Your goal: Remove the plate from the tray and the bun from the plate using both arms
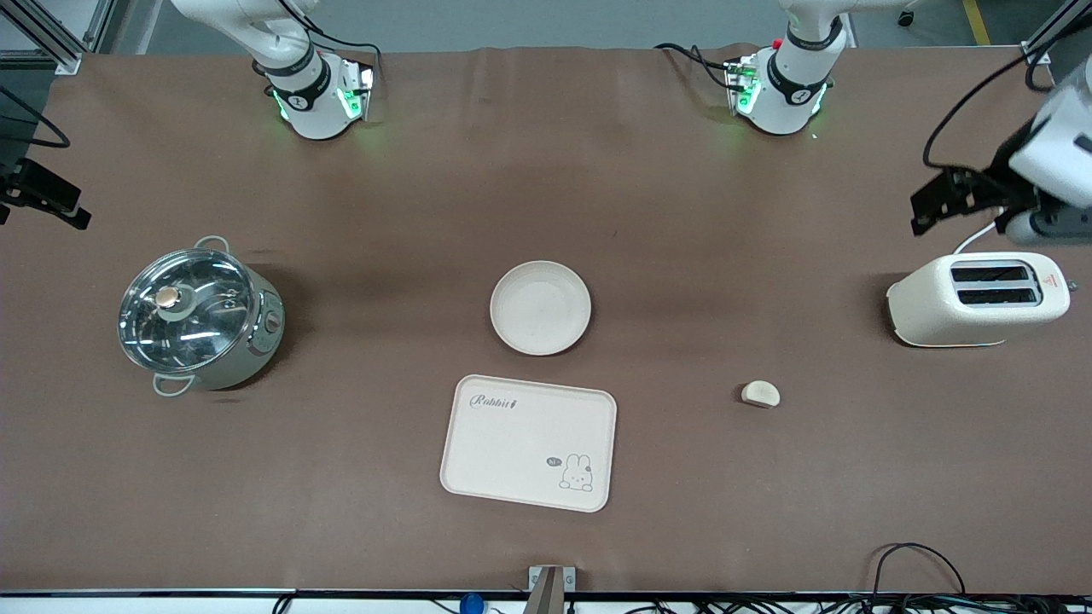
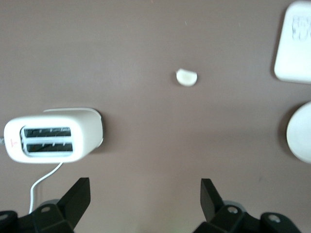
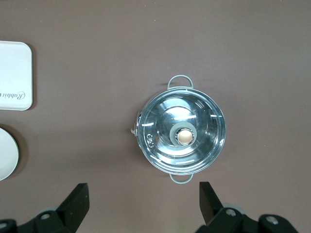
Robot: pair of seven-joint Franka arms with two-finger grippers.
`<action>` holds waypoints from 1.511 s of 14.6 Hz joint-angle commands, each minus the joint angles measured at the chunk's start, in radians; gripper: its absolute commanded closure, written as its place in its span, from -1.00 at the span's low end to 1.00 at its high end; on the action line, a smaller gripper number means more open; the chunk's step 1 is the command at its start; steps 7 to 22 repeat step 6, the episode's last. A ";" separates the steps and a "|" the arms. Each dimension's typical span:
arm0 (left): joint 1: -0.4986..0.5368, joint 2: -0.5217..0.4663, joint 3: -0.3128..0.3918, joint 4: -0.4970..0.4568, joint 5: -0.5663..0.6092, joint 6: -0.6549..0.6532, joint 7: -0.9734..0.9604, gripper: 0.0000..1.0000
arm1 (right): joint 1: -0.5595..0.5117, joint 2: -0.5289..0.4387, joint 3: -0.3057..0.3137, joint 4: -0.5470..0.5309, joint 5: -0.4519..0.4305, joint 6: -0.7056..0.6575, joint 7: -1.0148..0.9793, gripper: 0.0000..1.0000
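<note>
A brown bench [image 1: 546, 170] holds five things. The plate [image 1: 540, 308] sits bare near the middle. The tray [image 1: 529, 443], with a small rabbit drawing, lies just beside the plate, nearer the front camera, not touching it. The bun [image 1: 760, 394] rests on the bench toward the left arm's end, well apart from plate and tray. A white toaster [image 1: 978, 299] stands at that same end, two slots up. A lidded steel pot [image 1: 198, 320] stands toward the right arm's end.

The left claw [image 2: 145, 194] hangs in the air over the bench beside the toaster, fingers [image 2: 77, 196] spread wide, holding nothing. The right claw [image 3: 144, 196] hangs over the bench beside the pot, fingers [image 3: 75, 199] equally wide, holding nothing. The left arm is moving, the right arm waits, both clear of plate and bun.
</note>
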 commanded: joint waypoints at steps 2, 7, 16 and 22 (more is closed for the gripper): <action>-0.090 -0.161 0.087 -0.156 -0.043 -0.014 0.059 -1.00 | -0.014 0.003 0.003 0.009 0.019 -0.010 -0.018 -1.00; -0.079 -0.153 0.096 -0.144 -0.057 -0.017 0.067 -1.00 | -0.012 0.003 0.003 0.008 0.019 -0.016 -0.016 -1.00; -0.079 -0.153 0.096 -0.144 -0.057 -0.017 0.067 -1.00 | -0.012 0.003 0.003 0.008 0.019 -0.016 -0.016 -1.00; -0.079 -0.153 0.096 -0.144 -0.057 -0.017 0.067 -1.00 | -0.012 0.003 0.003 0.008 0.019 -0.016 -0.016 -1.00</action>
